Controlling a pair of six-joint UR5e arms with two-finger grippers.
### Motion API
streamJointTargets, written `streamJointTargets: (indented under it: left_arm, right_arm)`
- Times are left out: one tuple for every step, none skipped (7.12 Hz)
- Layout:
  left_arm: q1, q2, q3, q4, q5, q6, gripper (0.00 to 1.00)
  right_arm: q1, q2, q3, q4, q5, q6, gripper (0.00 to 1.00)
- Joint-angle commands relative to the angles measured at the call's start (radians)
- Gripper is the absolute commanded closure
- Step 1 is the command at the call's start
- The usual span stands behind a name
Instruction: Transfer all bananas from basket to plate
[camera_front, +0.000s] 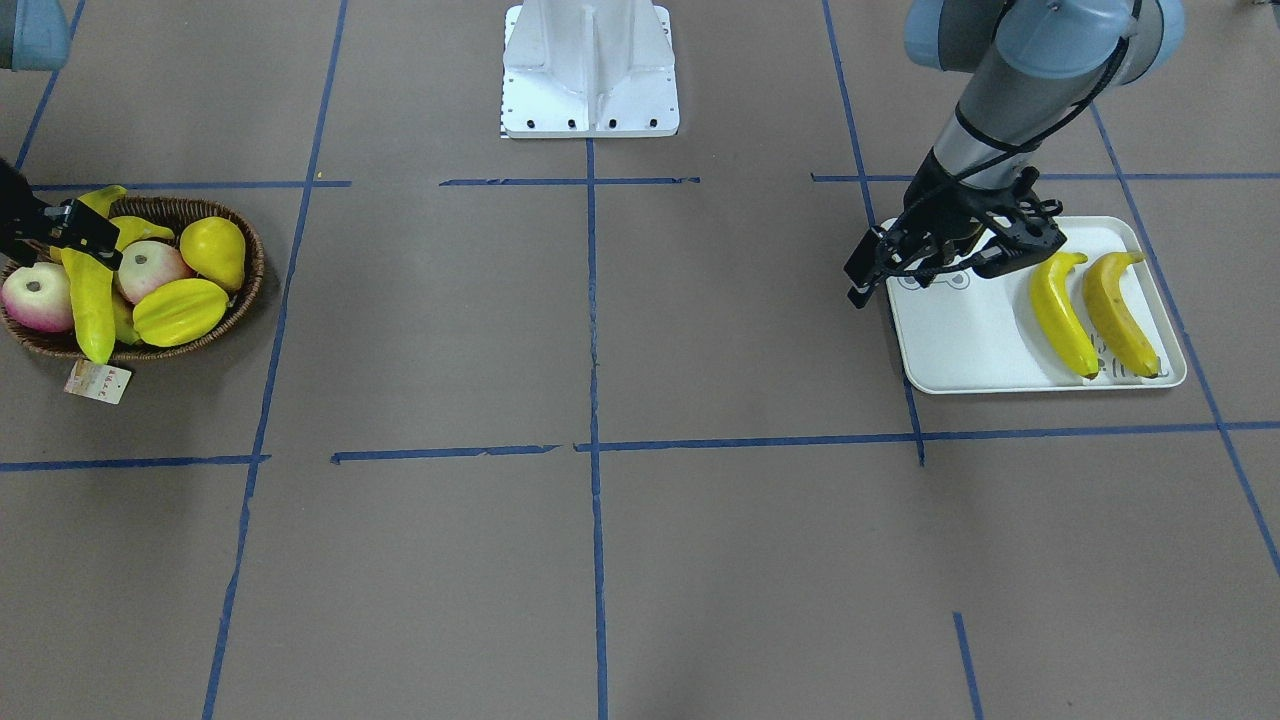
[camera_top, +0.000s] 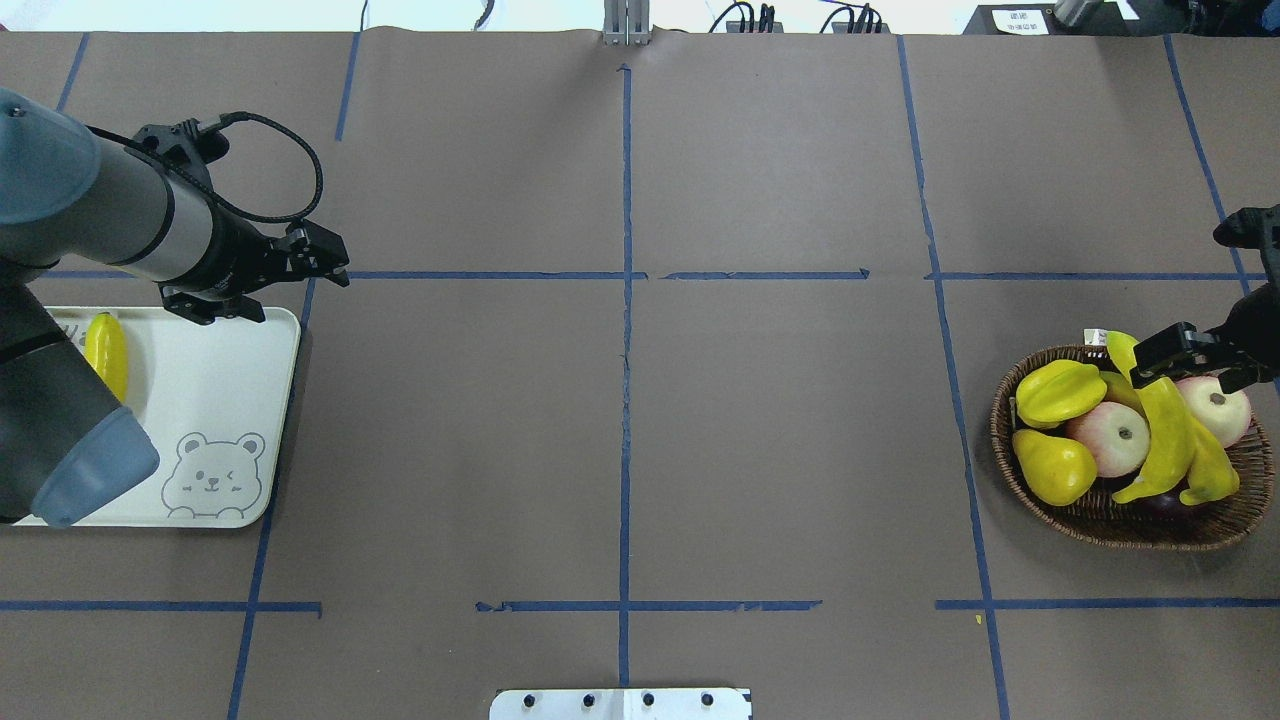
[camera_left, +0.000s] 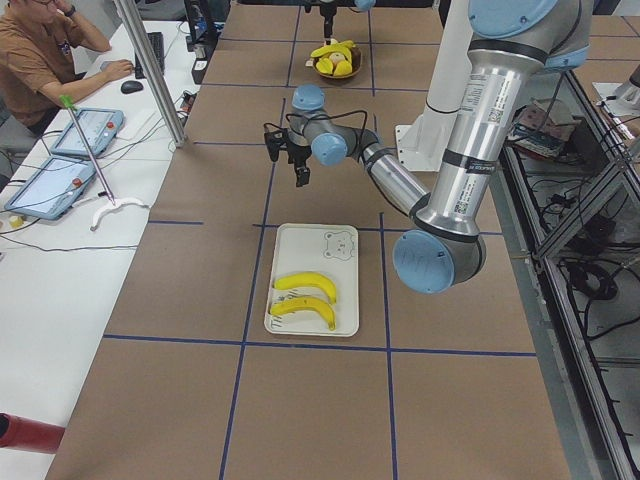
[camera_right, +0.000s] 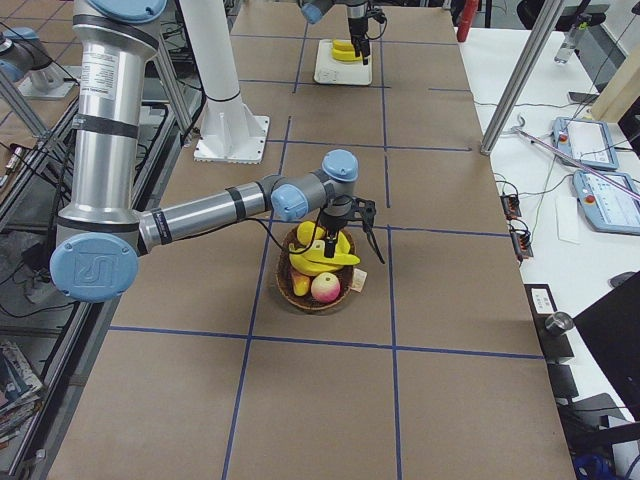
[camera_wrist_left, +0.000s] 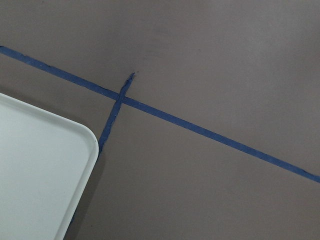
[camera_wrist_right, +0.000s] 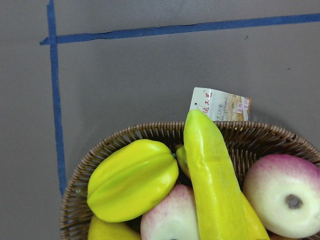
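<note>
The right gripper (camera_top: 1185, 355) hangs, jaws wide, over the basket (camera_top: 1100, 525); the top banana (camera_top: 1170, 430) lies right under it, pointing at the paper tag (camera_wrist_right: 220, 105); the left gripper (camera_top: 335, 260), jaws wide too, is far off by the plate (camera_top: 220, 380).

1. The paper tag (camera_wrist_right: 220, 105) on the rim of the basket (camera_wrist_right: 150, 132) has red characters across its top and fine print beneath, all too small to read.
2. The plate (camera_front: 960, 340) has grey lettering in one corner, which is illegible.
3. The blue joint cap (camera_right: 92, 268) on the near arm carries a white "UR" logo.
4. The white label (camera_top: 1017, 18) at the table's far edge is unreadable.
</note>
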Motion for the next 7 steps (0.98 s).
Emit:
streamJointTargets:
  left_arm:
    - [0.000, -0.003, -0.001, 0.000, 0.000, 0.000, 0.01]
    - [0.000, -0.003, -0.002, 0.000, 0.000, 0.000, 0.01]
    - [0.000, -0.003, -0.002, 0.000, 0.000, 0.000, 0.01]
    - [0.000, -0.003, -0.002, 0.000, 0.000, 0.000, 0.01]
    - [0.000, -0.003, -0.002, 0.000, 0.000, 0.000, 0.01]
    - [0.000, -0.003, -0.004, 0.000, 0.000, 0.000, 0.01]
    - [0.000, -0.003, -0.005, 0.000, 0.000, 0.000, 0.01]
  right_arm:
    - [-0.004, 0.001, -0.011, 0.000, 0.032, -0.010, 0.01]
    - [-0.022, 0.000, -0.012, -0.001, 0.030, -0.015, 0.01]
    - [-0.030, -0.002, -0.018, 0.000, 0.030, -0.016, 0.02]
    - [-0.035, -0.002, -0.025, 0.000, 0.030, -0.016, 0.02]
    - [-0.049, -0.006, -0.028, 0.002, 0.029, -0.016, 0.02]
    - [-0.055, -0.008, -0.035, 0.002, 0.029, -0.018, 0.02]
    - [-0.059, -0.008, -0.040, 0.000, 0.029, -0.018, 0.03]
